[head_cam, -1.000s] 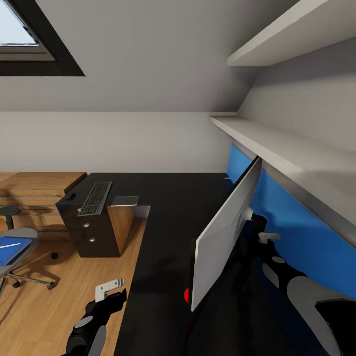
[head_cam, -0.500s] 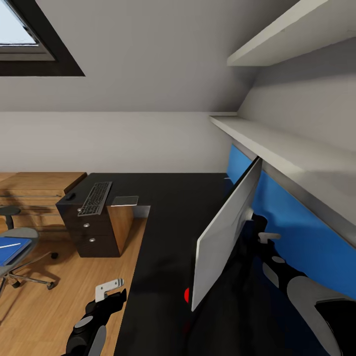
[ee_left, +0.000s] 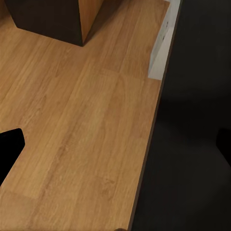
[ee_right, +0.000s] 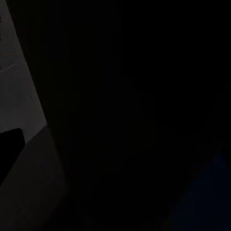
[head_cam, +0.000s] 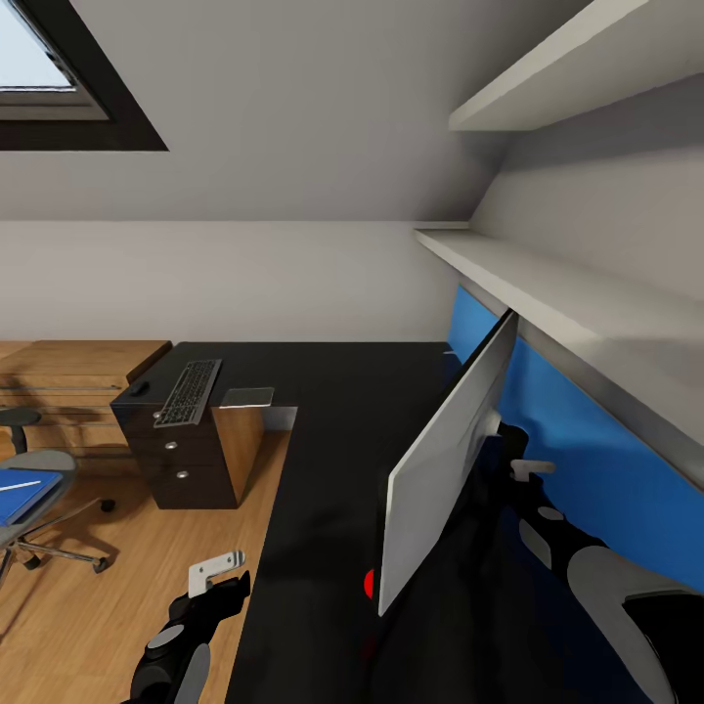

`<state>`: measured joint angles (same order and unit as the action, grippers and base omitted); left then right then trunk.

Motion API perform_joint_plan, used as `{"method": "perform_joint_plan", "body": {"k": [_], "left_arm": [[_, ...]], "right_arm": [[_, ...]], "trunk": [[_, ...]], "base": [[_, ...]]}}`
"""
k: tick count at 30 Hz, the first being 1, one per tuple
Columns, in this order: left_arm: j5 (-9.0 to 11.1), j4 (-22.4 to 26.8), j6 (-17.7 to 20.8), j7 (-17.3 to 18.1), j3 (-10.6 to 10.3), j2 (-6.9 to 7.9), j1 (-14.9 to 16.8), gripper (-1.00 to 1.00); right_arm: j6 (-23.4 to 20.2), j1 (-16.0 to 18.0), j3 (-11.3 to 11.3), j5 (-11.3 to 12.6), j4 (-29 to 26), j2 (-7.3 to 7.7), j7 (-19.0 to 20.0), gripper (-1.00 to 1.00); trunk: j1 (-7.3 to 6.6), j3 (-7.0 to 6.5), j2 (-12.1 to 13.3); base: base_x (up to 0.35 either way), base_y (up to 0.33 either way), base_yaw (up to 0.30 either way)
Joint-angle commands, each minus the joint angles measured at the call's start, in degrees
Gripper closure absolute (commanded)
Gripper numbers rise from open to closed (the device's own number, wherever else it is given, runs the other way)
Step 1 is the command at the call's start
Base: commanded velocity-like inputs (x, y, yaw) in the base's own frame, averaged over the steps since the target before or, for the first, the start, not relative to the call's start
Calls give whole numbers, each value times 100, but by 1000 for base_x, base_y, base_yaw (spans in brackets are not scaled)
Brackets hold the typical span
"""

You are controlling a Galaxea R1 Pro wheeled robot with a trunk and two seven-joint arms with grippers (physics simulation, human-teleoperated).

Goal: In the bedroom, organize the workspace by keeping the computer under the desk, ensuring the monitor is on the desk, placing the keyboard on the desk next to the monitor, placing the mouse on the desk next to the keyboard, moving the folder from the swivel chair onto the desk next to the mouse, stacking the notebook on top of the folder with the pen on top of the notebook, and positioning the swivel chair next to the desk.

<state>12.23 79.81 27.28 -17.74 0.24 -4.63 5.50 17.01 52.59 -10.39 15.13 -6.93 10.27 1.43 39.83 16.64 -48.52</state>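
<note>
Your monitor (head_cam: pixel 445 460) stands on the counter (head_cam: pixel 342 460), tilted, its silvery back toward you and just in front of your right gripper (head_cam: pixel 526 469), whose opening you cannot tell from here. Nothing has shifted over the last second, so no step has advanced. Beyond your left gripper (head_cam: pixel 217 570), also unreadable as spread or pressed together, the keyboard (head_cam: pixel 189 391) and mouse (head_cam: pixel 140 388) lie on the far wing of the counter. Further off to its left, the folder (head_cam: pixel 18 492) rests on the chair (head_cam: pixel 39 508). No writing is legible anywhere.
</note>
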Motion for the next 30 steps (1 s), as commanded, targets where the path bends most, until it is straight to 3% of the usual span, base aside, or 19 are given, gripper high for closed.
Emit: {"method": "perform_joint_plan", "body": {"k": [1, 11, 30], "left_arm": [[61, 8, 19, -37, 2, -3, 4, -100], [61, 8, 23, -37, 3, -3, 4, -100], [55, 8, 23, -37, 4, -3, 4, -100]], "right_arm": [[21, 6, -43, 60, 7, 2, 15, -100], [21, 6, -44, 60, 13, 2, 15, -100], [21, 6, -43, 60, 10, 5, 15, -100]], "trunk": [[1, 8, -6], [1, 8, -6], [1, 8, -6]], "base": [[0, 0, 0], [-80, 0, 0], [-196, 0, 0]]}}
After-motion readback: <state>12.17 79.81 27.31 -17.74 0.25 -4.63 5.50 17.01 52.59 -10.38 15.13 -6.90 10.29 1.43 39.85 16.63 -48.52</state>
